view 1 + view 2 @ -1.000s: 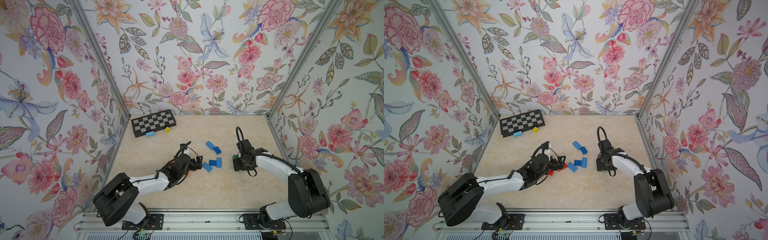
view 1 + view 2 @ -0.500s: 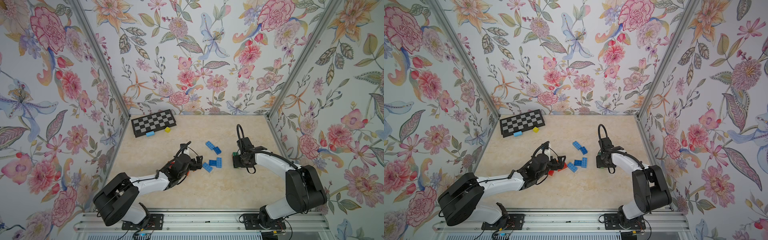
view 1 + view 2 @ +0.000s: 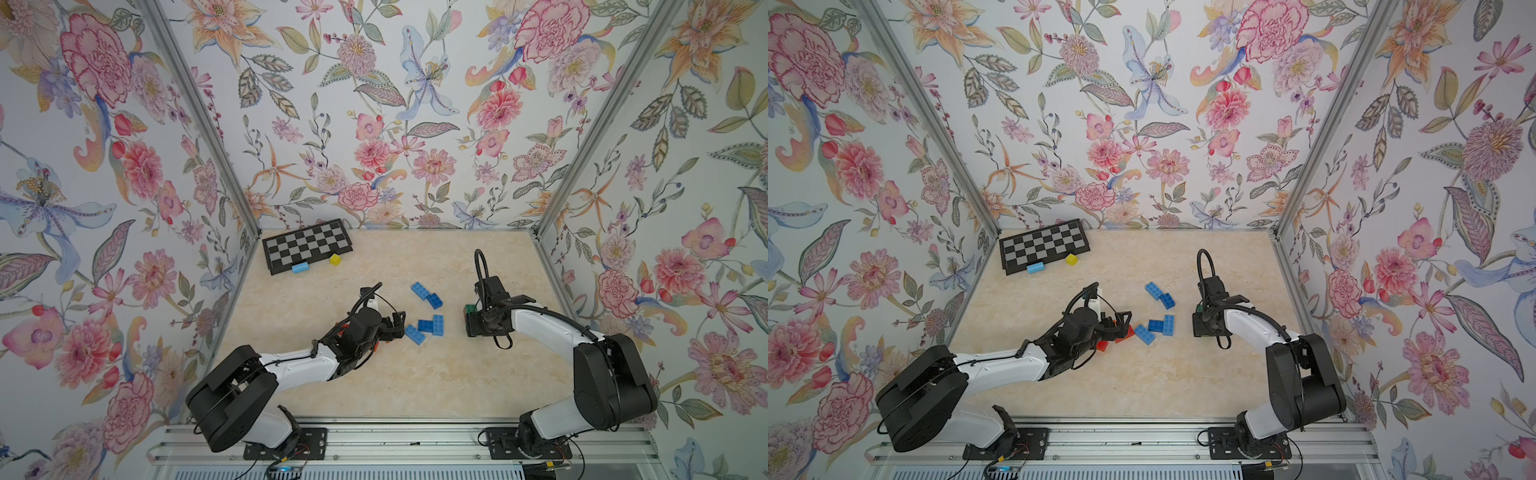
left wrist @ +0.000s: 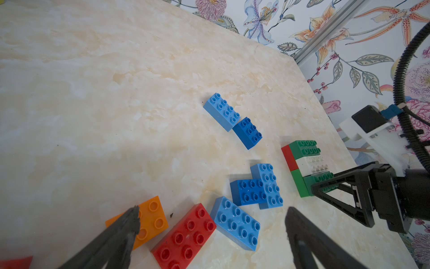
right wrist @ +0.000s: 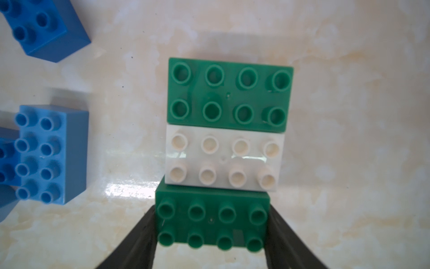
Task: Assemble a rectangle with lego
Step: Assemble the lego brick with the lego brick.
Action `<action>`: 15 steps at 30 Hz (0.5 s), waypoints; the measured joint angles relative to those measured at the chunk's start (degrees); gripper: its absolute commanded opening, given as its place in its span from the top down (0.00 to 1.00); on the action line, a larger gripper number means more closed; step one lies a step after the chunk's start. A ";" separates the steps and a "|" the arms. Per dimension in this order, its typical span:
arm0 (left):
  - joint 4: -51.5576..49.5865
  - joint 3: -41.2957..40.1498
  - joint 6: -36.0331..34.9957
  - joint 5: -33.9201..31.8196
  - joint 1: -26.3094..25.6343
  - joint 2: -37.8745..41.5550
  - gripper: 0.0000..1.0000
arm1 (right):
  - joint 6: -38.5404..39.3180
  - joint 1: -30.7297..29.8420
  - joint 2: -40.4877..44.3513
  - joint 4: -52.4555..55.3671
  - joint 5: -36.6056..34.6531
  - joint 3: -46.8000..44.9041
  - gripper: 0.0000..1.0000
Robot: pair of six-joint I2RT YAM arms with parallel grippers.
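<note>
- The right gripper [image 5: 211,233] is closed on the short ends of the near green brick [image 5: 209,205], which touches the white brick [image 5: 223,158].
- In both top views that gripper hides the block, except for a green corner [image 3: 470,308].
- The left gripper [image 4: 213,215] is spread wide and holds nothing.
- It hovers over a red brick [image 4: 186,233] that the picture's edge cuts off.
- An orange brick [image 4: 153,219] is half hidden behind its finger [image 4: 121,228].
- Blue bricks [image 3: 428,324] lie loose between the grippers.

On the table [image 3: 415,374], a three-brick row [image 5: 229,149] lies right of centre, apparently atop a lower layer. Its end brick [image 5: 211,221] is clamped by the right gripper [image 5: 211,216]. Loose bricks [image 3: 428,324] lie left of it, and two further bricks [image 4: 183,233] lie below the spread left gripper [image 4: 213,212]. A board [image 3: 307,245] lies in the far left corner.
</note>
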State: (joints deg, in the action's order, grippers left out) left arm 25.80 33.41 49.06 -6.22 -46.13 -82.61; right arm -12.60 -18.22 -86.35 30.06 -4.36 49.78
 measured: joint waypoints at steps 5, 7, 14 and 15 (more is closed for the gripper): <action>0.00 0.00 0.00 0.00 0.00 0.02 0.01 | 0.33 0.11 0.26 0.07 -0.52 -0.13 0.89; 0.00 0.00 0.02 0.02 0.00 0.09 0.01 | 0.44 0.31 0.59 0.02 -0.59 -0.42 0.89; 0.02 0.00 0.28 0.02 0.00 0.11 0.01 | 0.63 0.74 1.22 0.02 -0.57 -1.01 0.89; 0.02 0.00 0.35 0.02 0.00 0.11 0.01 | 0.72 0.74 1.22 0.02 -0.57 -1.01 0.89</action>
State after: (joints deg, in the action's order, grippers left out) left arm 25.82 33.41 49.41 -6.20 -46.13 -82.50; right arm -11.88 -17.47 -85.12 30.09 -4.93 48.77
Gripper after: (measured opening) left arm 0.989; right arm 0.665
